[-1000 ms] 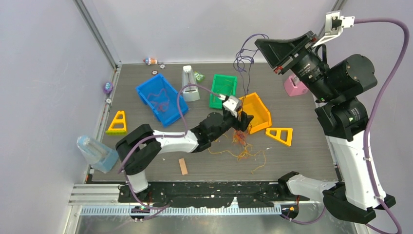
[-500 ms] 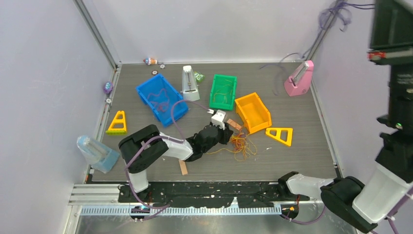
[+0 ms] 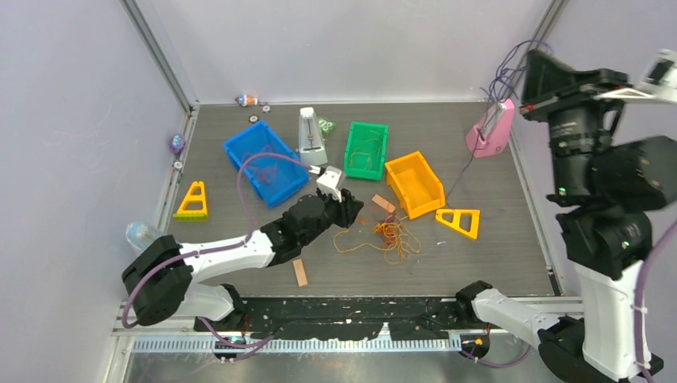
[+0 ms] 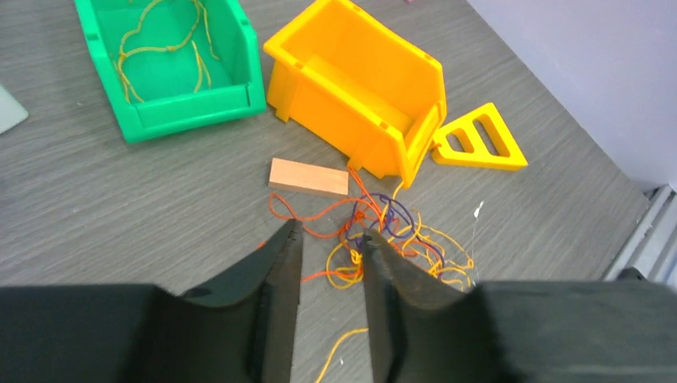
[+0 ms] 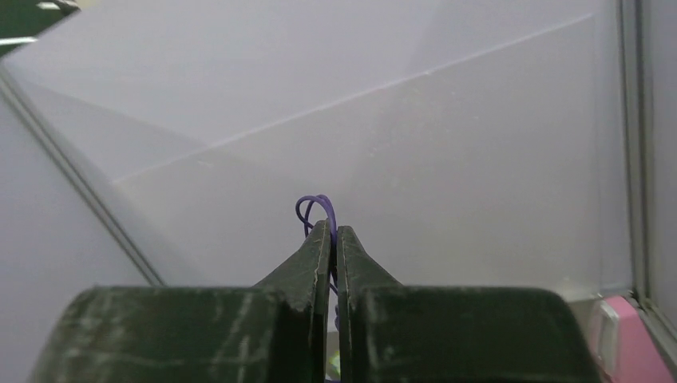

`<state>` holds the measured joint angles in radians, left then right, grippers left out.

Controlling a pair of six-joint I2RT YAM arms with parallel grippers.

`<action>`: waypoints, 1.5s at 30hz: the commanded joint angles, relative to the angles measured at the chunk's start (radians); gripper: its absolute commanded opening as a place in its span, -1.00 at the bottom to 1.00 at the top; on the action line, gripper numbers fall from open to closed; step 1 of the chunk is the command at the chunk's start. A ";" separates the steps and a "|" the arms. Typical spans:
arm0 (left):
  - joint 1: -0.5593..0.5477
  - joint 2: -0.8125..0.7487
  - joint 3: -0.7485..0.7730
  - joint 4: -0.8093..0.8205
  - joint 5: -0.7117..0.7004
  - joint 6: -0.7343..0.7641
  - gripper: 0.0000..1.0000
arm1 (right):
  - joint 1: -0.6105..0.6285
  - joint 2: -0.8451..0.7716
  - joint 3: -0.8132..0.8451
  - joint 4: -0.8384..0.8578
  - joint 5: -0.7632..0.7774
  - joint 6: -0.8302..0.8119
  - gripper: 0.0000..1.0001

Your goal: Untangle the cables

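A loose tangle of orange, yellow and purple cables [image 3: 389,234] [image 4: 399,239] lies on the table in front of the orange bin [image 3: 435,195]. My left gripper [image 3: 351,209] [image 4: 331,233] hovers low at the tangle's left edge. Its jaws stand a narrow gap apart, with an orange strand lying on the table under the gap and nothing pinched. High at the back right, my right gripper [image 3: 528,70] [image 5: 328,227] is shut on a purple cable [image 3: 504,76] [image 5: 318,209]. Loops of it poke past the tips, and one strand trails down towards the table.
A blue bin [image 3: 239,144] holds red strands, a green bin [image 3: 351,171] [image 4: 192,112] holds yellow ones. A pink wedge [image 3: 488,128], a white metronome [image 3: 310,136], yellow triangles [image 3: 192,201] [image 3: 460,221] and wooden blocks [image 3: 299,272] [image 4: 308,177] stand around.
The right arm swung from back centre to the back right, drawing the purple cable out of the tangle. The left gripper's jaws narrowed and shifted left of the tangle.
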<state>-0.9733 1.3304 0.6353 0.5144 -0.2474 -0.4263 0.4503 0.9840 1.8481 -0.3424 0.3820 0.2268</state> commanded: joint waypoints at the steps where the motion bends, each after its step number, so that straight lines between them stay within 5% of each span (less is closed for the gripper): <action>1: 0.003 -0.034 0.096 -0.275 0.073 0.022 -0.20 | -0.001 0.006 -0.054 0.014 0.117 -0.088 -0.90; 7: 0.003 -0.121 0.087 -0.359 0.026 -0.026 0.33 | -0.001 0.045 -0.105 0.007 0.071 -0.086 -0.90; 10: 0.003 -0.177 0.092 -0.424 -0.009 -0.015 0.44 | -0.002 0.089 -0.104 -0.006 0.057 -0.085 -0.89; 31: 0.004 -0.269 0.085 -0.570 0.000 -0.004 0.53 | -0.036 0.176 -0.247 -0.085 0.134 -0.136 -0.90; 45: 0.004 -0.282 0.086 -0.583 -0.004 -0.001 0.54 | -0.055 0.278 -0.287 -0.113 -0.008 -0.220 -0.90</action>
<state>-0.9722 1.0630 0.7055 -0.0727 -0.2569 -0.4374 0.4023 1.2411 1.5925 -0.4583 0.4141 0.0360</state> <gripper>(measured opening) 0.770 0.082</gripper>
